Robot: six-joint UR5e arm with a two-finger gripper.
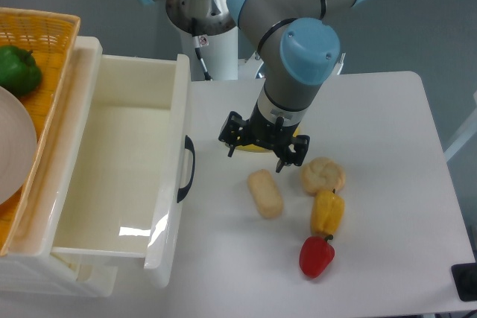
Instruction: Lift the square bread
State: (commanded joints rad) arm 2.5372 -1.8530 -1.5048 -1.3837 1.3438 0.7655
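Hovering above the table [387, 117], the gripper [257, 156] points down with its jaws spread apart and nothing between them; only a bit of some yellow thing [257, 147], mostly hidden, shows under it. The bread [265, 194] lies free on the table just at the gripper's 5 o'clock, near but apart. Its long axis runs from about 11 to 5 o'clock, so the fingers would likely need to straddle its short width, closing across from 8 to 2.

At the bread's 2 o'clock sits the bun [323, 175], and at its 3 to 4 o'clock the yellow pepper [327, 212], both close but not touching it. The red pepper [316, 256] lies further off at 5 o'clock. The open drawer [112, 176] with its dark handle [188, 169] stands at 9 o'clock, well apart. The bun seems the nearest thing a finger might brush.
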